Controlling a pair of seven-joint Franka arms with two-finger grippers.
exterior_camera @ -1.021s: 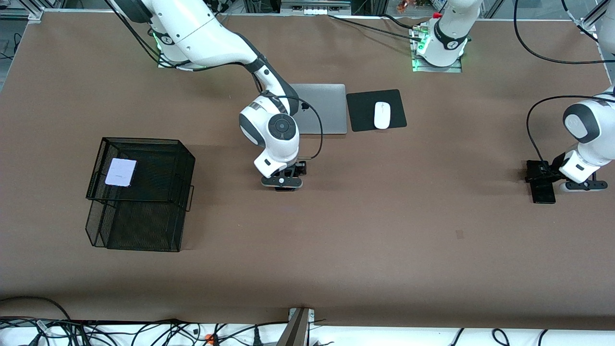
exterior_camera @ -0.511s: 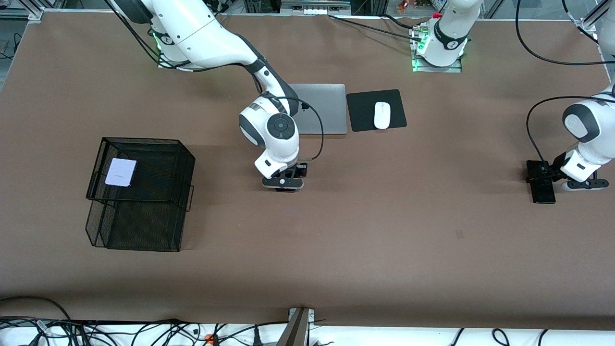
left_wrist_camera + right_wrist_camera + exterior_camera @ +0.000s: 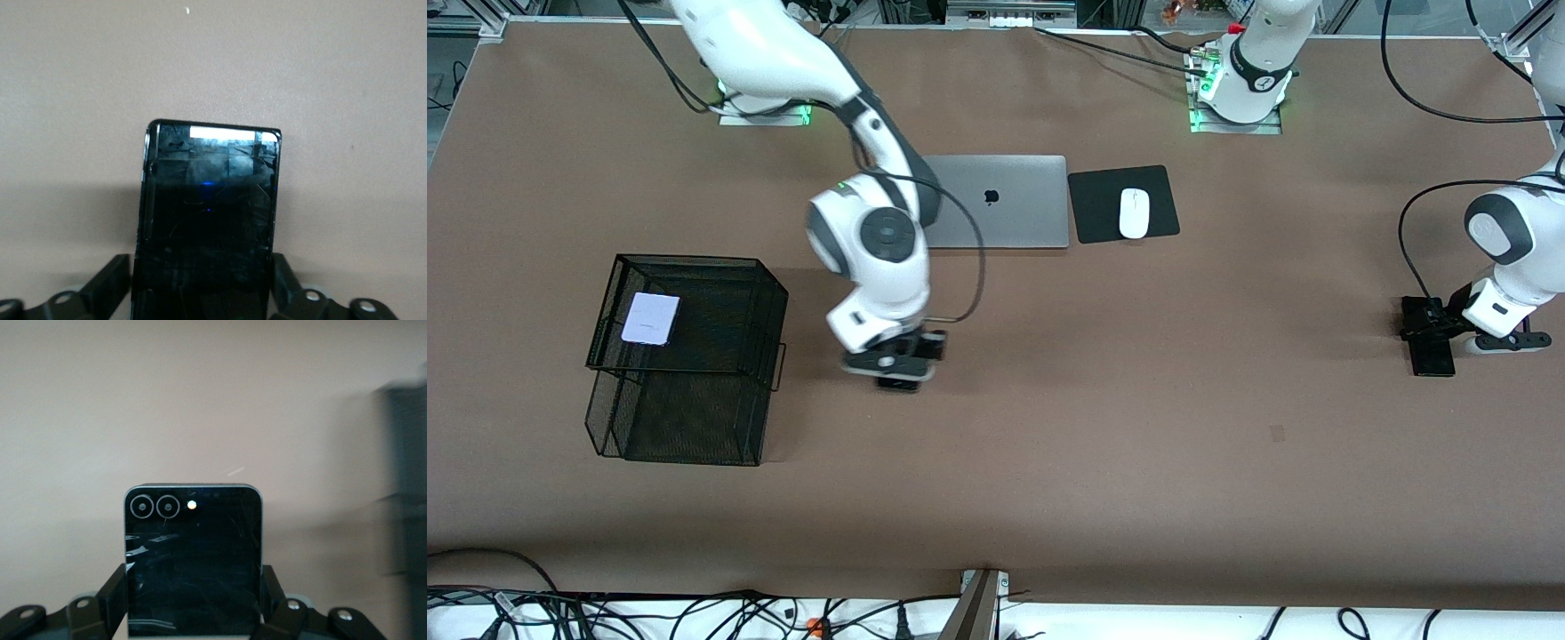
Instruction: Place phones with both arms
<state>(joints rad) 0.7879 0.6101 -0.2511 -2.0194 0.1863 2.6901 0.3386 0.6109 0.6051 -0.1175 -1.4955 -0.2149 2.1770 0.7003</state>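
The small squarish black phone [image 3: 193, 560] sits between the fingers of my right gripper [image 3: 193, 607], which is shut on its two side edges. In the front view that gripper [image 3: 894, 375] hangs over bare table between the laptop and the mesh rack. At the left arm's end of the table, a long black phone [image 3: 1432, 356] lies flat. My left gripper [image 3: 1427, 331] is down on it, fingers starting to close on both long edges of the phone [image 3: 208, 213]. A pale lilac phone [image 3: 651, 318] rests on top of the black mesh rack [image 3: 694, 400].
A closed grey laptop [image 3: 1005, 203] lies near the robots' bases. Beside it is a black mouse pad [image 3: 1101, 209] with a white mouse [image 3: 1134, 213] on it. Cables run along the table edge nearest the front camera.
My right arm has carried the small black phone away from the laptop toward the mesh rack. My left gripper's fingers have started to close on the long phone.
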